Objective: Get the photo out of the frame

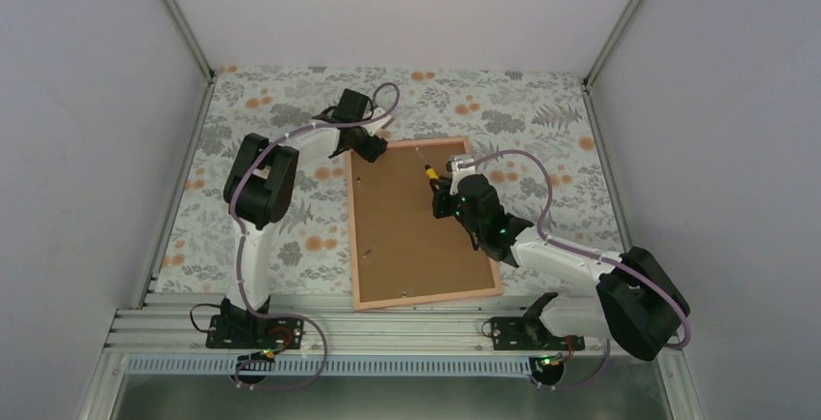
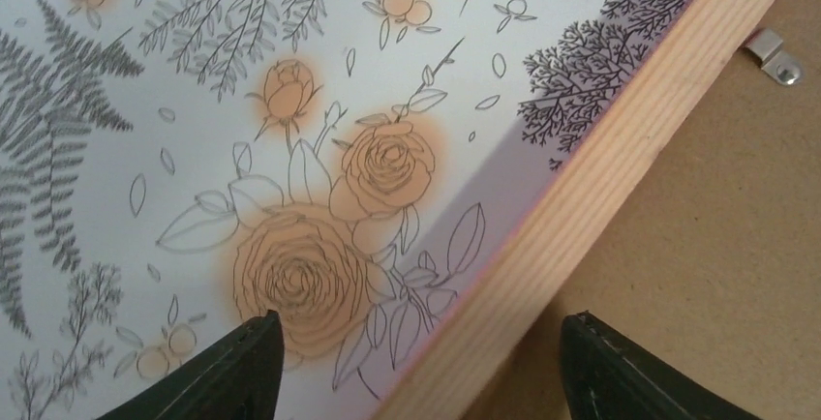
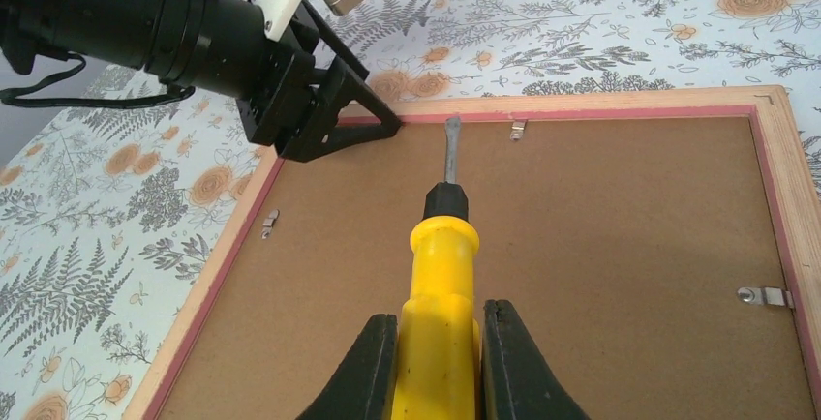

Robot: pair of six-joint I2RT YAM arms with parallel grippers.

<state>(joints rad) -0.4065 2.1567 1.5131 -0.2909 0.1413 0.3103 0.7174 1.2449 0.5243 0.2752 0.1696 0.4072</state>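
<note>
The frame point(image 1: 426, 297) lies face-down (photo hidden beneath the backing panel point(image 3: 600, 246)). The right gripper point(image 3: 438, 323) clamps the screwdriver point(image 3: 443, 246) — push its tip gently sideways against the far clip point(image 3: 519, 130). The left gripper point(image 2: 423, 321) straddles the rim, jaws apart.

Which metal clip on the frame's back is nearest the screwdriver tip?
The far-edge clip, just right of the yellow screwdriver tip in the right wrist view; the left-edge clip and right-edge clip lie farther off.
</note>
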